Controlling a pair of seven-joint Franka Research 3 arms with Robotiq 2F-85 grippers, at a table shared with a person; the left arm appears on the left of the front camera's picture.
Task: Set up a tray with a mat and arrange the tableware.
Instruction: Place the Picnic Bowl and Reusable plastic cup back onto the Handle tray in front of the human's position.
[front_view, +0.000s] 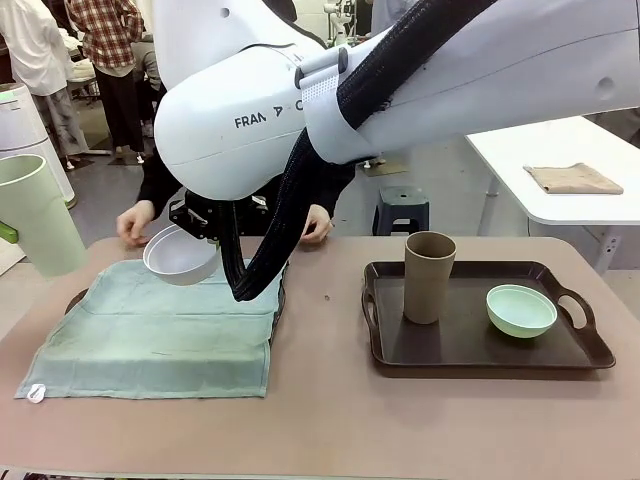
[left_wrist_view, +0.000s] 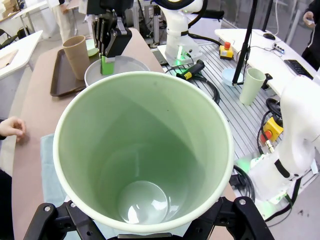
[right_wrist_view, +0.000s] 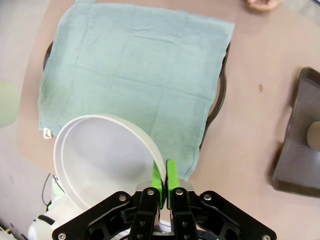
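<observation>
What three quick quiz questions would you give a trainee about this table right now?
1. True or false: the brown cup stands on the dark tray beside the mint bowl.
2. What does the robot's right hand grip? A. a white bowl B. a spoon C. a plate
3. Fill in: the robot's left hand holds a pale green ____.
Key: 1 true; 2 A; 3 cup.
</observation>
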